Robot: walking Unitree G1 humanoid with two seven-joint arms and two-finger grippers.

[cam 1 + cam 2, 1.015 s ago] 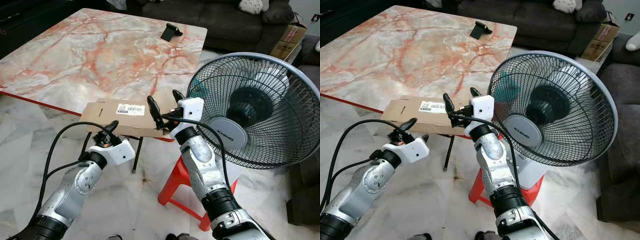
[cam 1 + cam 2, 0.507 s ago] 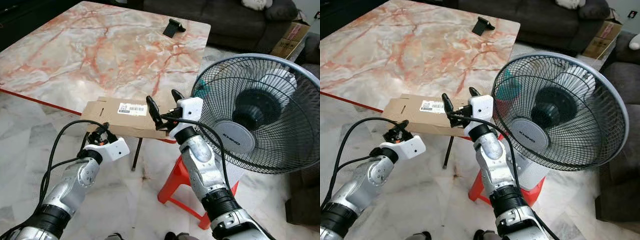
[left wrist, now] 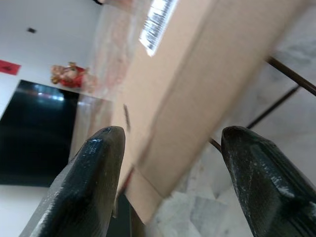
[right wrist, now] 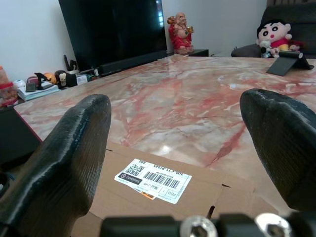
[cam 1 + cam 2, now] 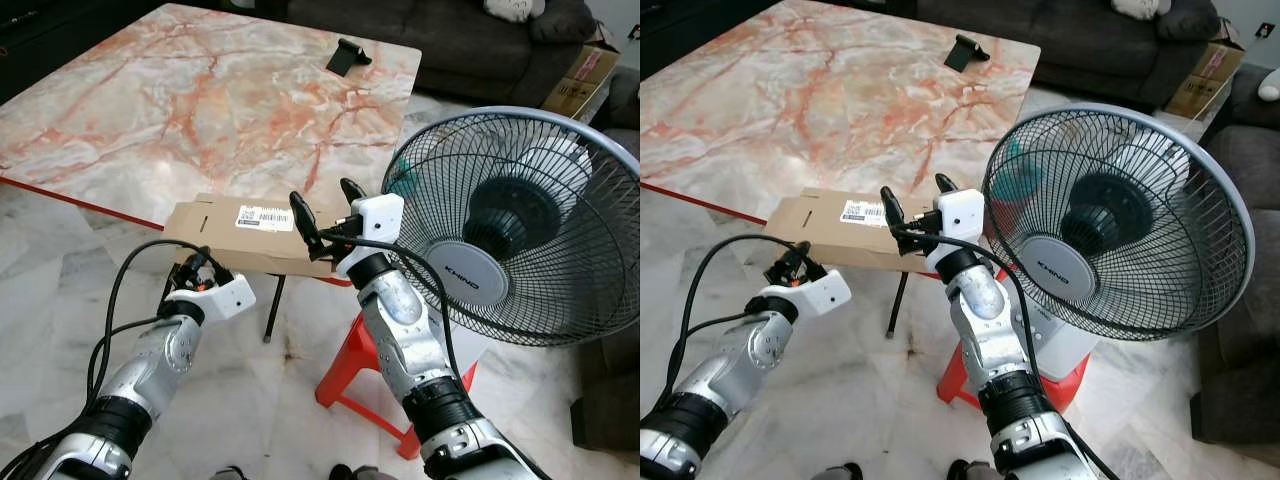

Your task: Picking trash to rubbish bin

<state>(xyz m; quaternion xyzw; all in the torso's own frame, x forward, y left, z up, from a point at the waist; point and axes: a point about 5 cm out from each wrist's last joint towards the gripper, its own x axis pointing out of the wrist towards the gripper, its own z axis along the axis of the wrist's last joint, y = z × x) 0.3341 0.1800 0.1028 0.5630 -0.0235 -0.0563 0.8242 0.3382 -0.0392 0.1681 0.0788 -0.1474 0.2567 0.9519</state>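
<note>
A home living room: a dark sofa (image 5: 440,35) behind a marble-topped table (image 5: 200,90), a television (image 4: 111,29) on the wall, and a standing fan (image 5: 520,225).

The right hand (image 5: 327,210) is covering the flattened cardboard box's (image 5: 222,230) near corner. The right arm is hiding much of the red stool (image 5: 350,370). The shipping label's (image 4: 154,180) print is reading too small.
</note>
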